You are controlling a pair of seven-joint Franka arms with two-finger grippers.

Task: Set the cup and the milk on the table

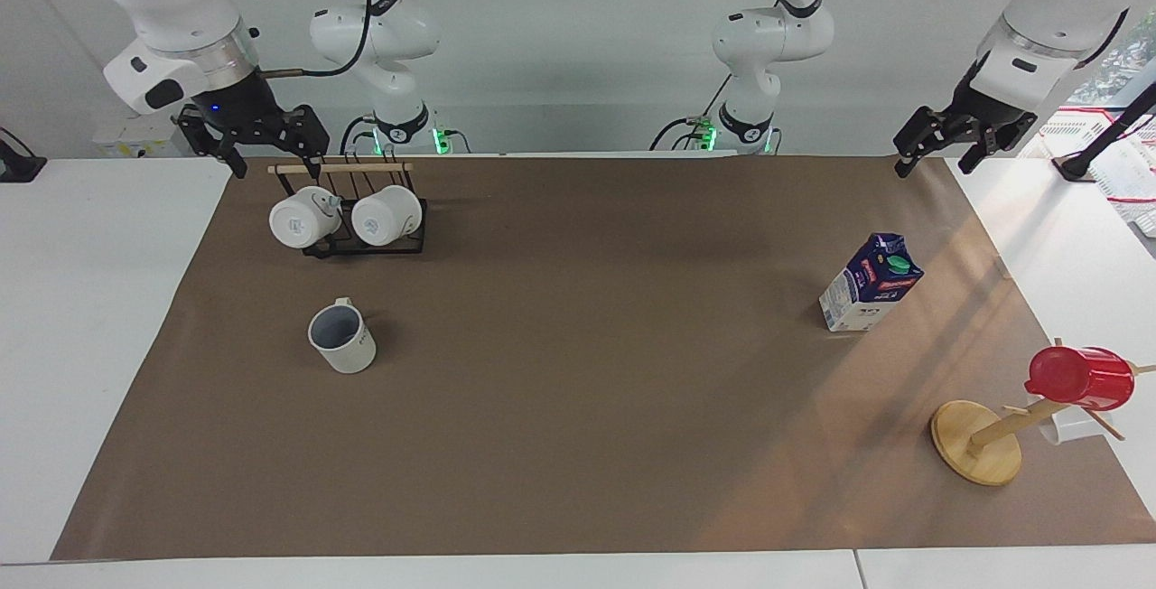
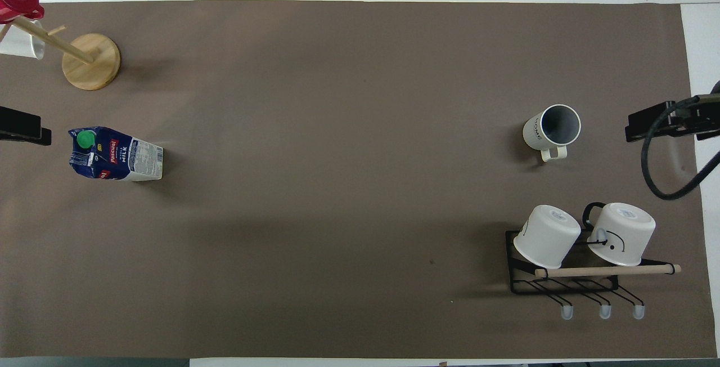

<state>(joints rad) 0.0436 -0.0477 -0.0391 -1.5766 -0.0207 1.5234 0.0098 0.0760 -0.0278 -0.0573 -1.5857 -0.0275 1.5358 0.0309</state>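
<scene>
The off-white cup (image 1: 343, 339) (image 2: 551, 128) stands upright on the table's brown sheet (image 1: 587, 363) toward the right arm's end, farther from the robots than the mug rack. The blue and white milk (image 1: 871, 284) (image 2: 115, 154) carton stands on the sheet toward the left arm's end. My right gripper (image 1: 276, 166) hangs open and empty over the sheet's edge beside the rack, apart from the cup. My left gripper (image 1: 935, 166) hangs open and empty over the sheet's corner, well apart from the milk.
A black rack (image 1: 361, 241) with a wooden bar holds two white mugs, nearer to the robots than the cup. A wooden stand (image 1: 980, 449) carries a red cup (image 1: 1079, 378) at the left arm's end, farther out than the milk.
</scene>
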